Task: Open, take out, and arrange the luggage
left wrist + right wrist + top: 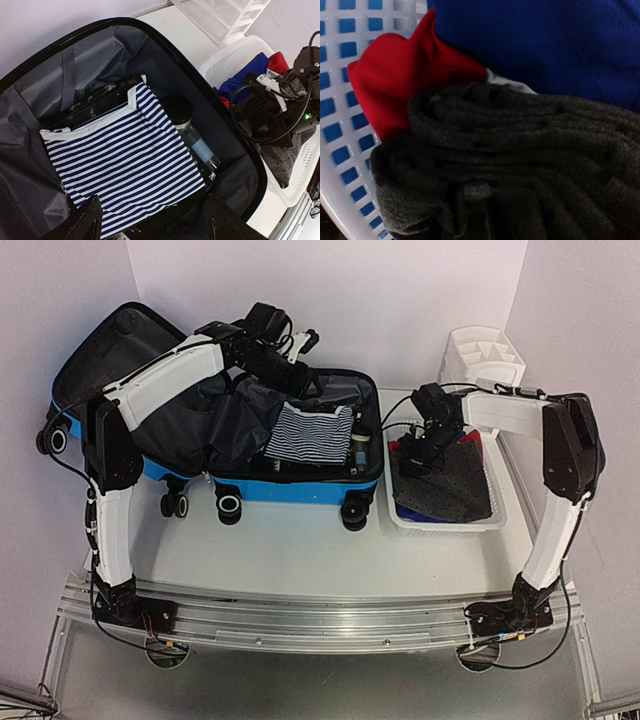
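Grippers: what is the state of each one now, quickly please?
Left gripper: open, empty, above the striped shirt.
Right gripper: down on the dark grey cloth in the basket; jaws hidden, cannot be told.

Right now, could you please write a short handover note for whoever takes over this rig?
Left gripper: jaws open, hovering over the striped shirt in the luggage, holding nothing.
Right gripper: down on the dark grey garment in the white basket; whether it grips cannot be told.
Done: luggage lies open; a blue garment and a red garment are also in the basket.
Left: striped shirt, the bottle beside it and the dark folded item beneath, to take out and arrange.
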`<state>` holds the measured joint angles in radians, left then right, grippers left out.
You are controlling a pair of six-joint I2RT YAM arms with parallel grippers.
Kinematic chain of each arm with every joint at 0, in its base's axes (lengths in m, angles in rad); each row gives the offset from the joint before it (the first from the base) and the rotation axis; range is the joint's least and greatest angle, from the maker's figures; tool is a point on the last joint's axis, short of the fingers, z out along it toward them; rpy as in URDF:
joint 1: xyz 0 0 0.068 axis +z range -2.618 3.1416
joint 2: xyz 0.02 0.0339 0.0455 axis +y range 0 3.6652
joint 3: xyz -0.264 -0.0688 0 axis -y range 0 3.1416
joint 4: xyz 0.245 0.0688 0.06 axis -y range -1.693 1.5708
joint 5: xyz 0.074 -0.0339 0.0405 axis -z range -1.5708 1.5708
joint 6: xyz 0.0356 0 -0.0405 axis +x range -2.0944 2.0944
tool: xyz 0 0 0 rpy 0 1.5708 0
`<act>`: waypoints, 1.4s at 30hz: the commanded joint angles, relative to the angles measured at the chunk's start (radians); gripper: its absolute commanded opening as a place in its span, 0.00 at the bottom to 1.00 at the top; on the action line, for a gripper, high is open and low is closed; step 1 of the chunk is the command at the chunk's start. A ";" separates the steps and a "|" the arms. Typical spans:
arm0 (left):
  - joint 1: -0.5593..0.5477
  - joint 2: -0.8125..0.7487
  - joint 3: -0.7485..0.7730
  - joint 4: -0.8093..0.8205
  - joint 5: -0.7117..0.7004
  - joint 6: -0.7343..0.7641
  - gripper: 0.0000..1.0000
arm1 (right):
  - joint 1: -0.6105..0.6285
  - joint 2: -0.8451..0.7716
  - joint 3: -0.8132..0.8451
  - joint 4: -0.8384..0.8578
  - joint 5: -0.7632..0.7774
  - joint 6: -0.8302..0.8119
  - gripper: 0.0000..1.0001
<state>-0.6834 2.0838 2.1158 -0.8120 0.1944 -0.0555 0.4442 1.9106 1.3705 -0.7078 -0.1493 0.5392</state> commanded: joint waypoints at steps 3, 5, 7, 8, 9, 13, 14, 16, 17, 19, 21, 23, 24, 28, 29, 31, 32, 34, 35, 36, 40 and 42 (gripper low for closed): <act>0.084 -0.052 -0.074 0.004 0.046 -0.081 0.72 | 0.027 0.004 0.163 -0.143 0.063 -0.083 0.22; 0.121 -0.039 -0.098 0.008 0.079 -0.136 0.73 | 0.027 0.004 0.274 -0.193 0.107 -0.071 0.28; 0.156 -0.029 -0.129 0.014 0.117 -0.185 0.74 | 0.028 0.004 0.368 -0.214 0.143 -0.036 0.33; 0.168 -0.026 -0.148 0.020 0.131 -0.200 0.74 | 0.033 0.005 0.410 -0.214 0.152 -0.014 0.36; 0.179 -0.022 -0.171 0.029 0.143 -0.209 0.75 | 0.043 0.011 0.437 -0.213 0.179 0.007 0.39; 0.191 -0.005 -0.239 0.053 0.172 -0.216 0.78 | 0.121 0.094 0.562 -0.188 0.203 0.047 0.50; 0.192 0.006 -0.247 0.055 0.175 -0.218 0.78 | 0.138 0.129 0.595 -0.183 0.186 0.058 0.51; 0.195 0.024 -0.258 0.058 0.178 -0.227 0.78 | 0.158 0.197 0.666 -0.179 0.156 0.083 0.51; 0.200 0.032 -0.263 0.064 0.180 -0.234 0.78 | 0.164 0.230 0.685 -0.176 0.140 0.099 0.49; 0.210 0.050 -0.274 0.093 0.193 -0.256 0.73 | 0.171 0.284 0.732 -0.174 0.134 0.127 0.43; 0.212 0.074 -0.261 0.103 0.202 -0.264 0.69 | 0.173 0.328 0.755 -0.171 0.148 0.150 0.41; 0.212 0.094 -0.258 0.106 0.205 -0.273 0.67 | 0.174 0.358 0.768 -0.166 0.149 0.165 0.42; 0.212 0.101 -0.265 0.114 0.207 -0.277 0.65 | 0.173 0.373 0.774 -0.163 0.149 0.166 0.44; 0.212 0.131 -0.288 0.147 0.203 -0.291 0.56 | 0.174 0.439 0.799 -0.151 0.149 0.162 0.45; 0.213 0.137 -0.290 0.150 0.203 -0.292 0.55 | 0.173 0.454 0.808 -0.146 0.145 0.160 0.43; 0.213 0.149 -0.290 0.156 0.205 -0.295 0.52 | 0.173 0.482 0.826 -0.140 0.140 0.157 0.37; 0.212 0.153 -0.290 0.158 0.208 -0.297 0.50 | 0.172 0.492 0.834 -0.138 0.141 0.157 0.32; 0.212 0.159 -0.287 0.162 0.213 -0.301 0.46 | 0.172 0.504 0.840 -0.133 0.142 0.156 0.26; 0.212 0.161 -0.286 0.164 0.215 -0.300 0.43 | 0.173 0.508 0.841 -0.129 0.140 0.154 0.23; 0.212 0.163 -0.285 0.167 0.213 -0.300 0.41 | 0.173 0.511 0.841 -0.126 0.136 0.153 0.21; 0.212 0.177 -0.282 0.166 0.216 -0.291 0.41 | 0.173 0.518 0.842 -0.109 0.118 0.147 0.17; 0.212 0.192 -0.273 0.153 0.236 -0.296 0.41 | 0.173 0.523 0.847 -0.100 0.109 0.142 0.16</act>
<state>-0.4721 2.2381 1.8297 -0.6766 0.3930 -0.3486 0.6162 2.4020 2.1789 -0.8412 -0.0167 0.6855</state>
